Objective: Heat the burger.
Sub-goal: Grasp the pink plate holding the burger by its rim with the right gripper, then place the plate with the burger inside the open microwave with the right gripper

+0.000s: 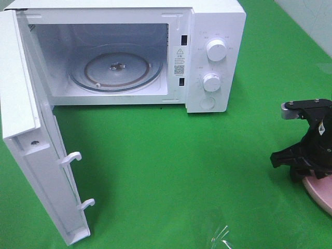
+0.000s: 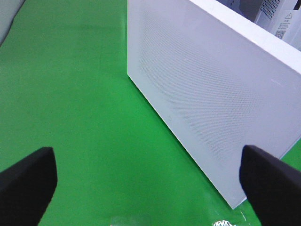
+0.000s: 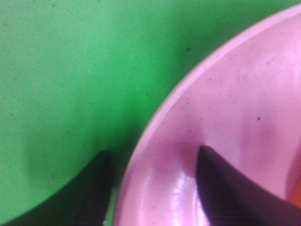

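Observation:
The pink plate (image 1: 322, 196) lies at the right edge of the green table. My right gripper (image 1: 301, 171) is down over its left rim. In the right wrist view the right gripper (image 3: 153, 188) is open and straddles the plate's rim (image 3: 188, 84): one finger (image 3: 89, 188) is over the cloth and the other (image 3: 225, 188) is inside the plate, with a gap to the rim. The burger is hidden behind the right arm; an orange sliver (image 3: 298, 197) at the frame edge cannot be identified. My left gripper (image 2: 148, 188) is open and empty above the cloth.
The white microwave (image 1: 215, 31) stands at the back with its door (image 1: 31, 155) swung wide open to the left and the glass turntable (image 1: 116, 70) bare. The door's outer face (image 2: 211, 94) is just ahead of the left gripper. A clear plastic scrap (image 1: 223, 236) lies near the front edge.

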`<state>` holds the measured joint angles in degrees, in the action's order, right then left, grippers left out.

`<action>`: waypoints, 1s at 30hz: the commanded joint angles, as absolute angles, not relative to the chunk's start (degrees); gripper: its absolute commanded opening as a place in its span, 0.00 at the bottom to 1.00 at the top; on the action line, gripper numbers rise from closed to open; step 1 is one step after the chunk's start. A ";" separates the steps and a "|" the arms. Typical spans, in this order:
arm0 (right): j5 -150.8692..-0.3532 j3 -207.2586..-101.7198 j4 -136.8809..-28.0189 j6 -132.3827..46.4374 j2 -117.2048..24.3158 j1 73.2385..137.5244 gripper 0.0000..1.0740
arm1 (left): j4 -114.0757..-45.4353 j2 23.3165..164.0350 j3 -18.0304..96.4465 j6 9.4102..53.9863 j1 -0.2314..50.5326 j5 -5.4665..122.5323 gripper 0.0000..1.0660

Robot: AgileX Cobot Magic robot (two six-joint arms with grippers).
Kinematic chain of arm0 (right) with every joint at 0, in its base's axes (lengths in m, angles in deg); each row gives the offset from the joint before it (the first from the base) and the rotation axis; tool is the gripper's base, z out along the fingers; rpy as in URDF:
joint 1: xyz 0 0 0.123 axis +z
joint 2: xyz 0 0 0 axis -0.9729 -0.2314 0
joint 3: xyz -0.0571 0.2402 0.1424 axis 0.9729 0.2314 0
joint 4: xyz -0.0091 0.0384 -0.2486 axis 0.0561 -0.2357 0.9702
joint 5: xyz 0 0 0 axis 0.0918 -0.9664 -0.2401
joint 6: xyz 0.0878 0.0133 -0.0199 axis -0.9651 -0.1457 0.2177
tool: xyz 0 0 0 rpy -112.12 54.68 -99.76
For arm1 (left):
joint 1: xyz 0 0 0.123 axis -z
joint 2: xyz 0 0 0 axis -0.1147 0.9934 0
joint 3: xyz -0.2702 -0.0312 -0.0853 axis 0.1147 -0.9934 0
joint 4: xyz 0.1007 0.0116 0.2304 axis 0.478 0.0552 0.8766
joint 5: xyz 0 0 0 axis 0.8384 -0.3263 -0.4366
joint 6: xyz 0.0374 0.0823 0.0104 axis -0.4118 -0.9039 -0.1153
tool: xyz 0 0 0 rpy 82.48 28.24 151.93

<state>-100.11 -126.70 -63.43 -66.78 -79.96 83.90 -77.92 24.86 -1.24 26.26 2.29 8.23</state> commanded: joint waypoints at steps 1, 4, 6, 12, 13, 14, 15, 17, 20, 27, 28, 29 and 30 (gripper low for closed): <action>-100.74 -126.24 -63.43 -67.12 -81.62 83.49 0.34 | -78.09 24.00 -1.36 26.37 2.46 8.11 0.92; -101.25 -126.24 -63.37 -67.12 -81.62 83.49 0.06 | -78.09 24.00 -1.36 26.37 2.46 8.11 0.92; -101.65 -126.24 -63.31 -67.01 -81.62 83.49 0.00 | -78.09 24.00 -1.36 26.37 2.46 8.11 0.92; -103.71 -126.24 -63.31 -66.44 -80.88 83.49 0.00 | -78.09 24.00 -1.36 26.37 2.46 8.11 0.92; -103.89 -126.24 -63.31 -66.44 -80.42 83.49 0.00 | -78.09 24.00 -1.36 26.37 2.46 8.11 0.92; -105.09 -126.24 -62.97 -66.44 -79.33 84.12 0.00 | -78.09 24.00 -1.36 26.37 2.46 8.11 0.92; -105.09 -126.24 -62.97 -66.44 -79.33 84.12 0.00 | -78.09 24.00 -1.36 26.37 2.46 8.11 0.92; -106.35 -126.24 -62.00 -66.66 -78.24 84.98 0.00 | -78.09 24.00 -1.36 26.37 2.46 8.11 0.92; -109.50 -126.24 -59.19 -68.56 -76.87 86.82 0.00 | -78.09 24.00 -1.36 26.37 2.46 8.11 0.92; -114.72 -126.19 -53.11 -76.86 -74.23 90.71 0.00 | -78.09 24.00 -1.36 26.37 2.46 8.11 0.92; -114.72 -126.19 -53.11 -76.86 -74.23 90.71 0.00 | -78.09 24.00 -1.36 26.37 2.46 8.11 0.92; -115.98 -125.90 -51.11 -78.93 -73.26 91.80 0.00 | -78.09 24.00 -1.36 26.37 2.46 8.11 0.92; -116.78 -125.67 -50.25 -79.90 -72.92 92.26 0.00 | -78.09 24.00 -1.36 26.37 2.46 8.11 0.92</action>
